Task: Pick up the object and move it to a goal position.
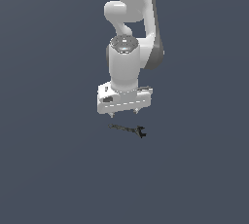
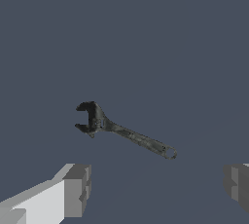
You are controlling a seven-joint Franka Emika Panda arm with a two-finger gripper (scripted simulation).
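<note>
The object (image 1: 129, 130) is a tiny dark tool lying flat on the grey surface, with a slender grey-green shaft and a black forked claw end toward the exterior view's right. The wrist view shows the object (image 2: 124, 130) large, its forked head and a small hole at the shaft's end visible. My gripper (image 1: 124, 115) hangs just above it, pointing down, fingers spread wide and holding nothing. In the wrist view my gripper (image 2: 155, 186) frames the floor with one grey fingertip (image 2: 78, 189) at each side; the tool lies apart from them.
The white arm (image 1: 129, 33) rises above the gripper. A plain dark grey-blue floor (image 1: 48, 169) surrounds the tool on every side.
</note>
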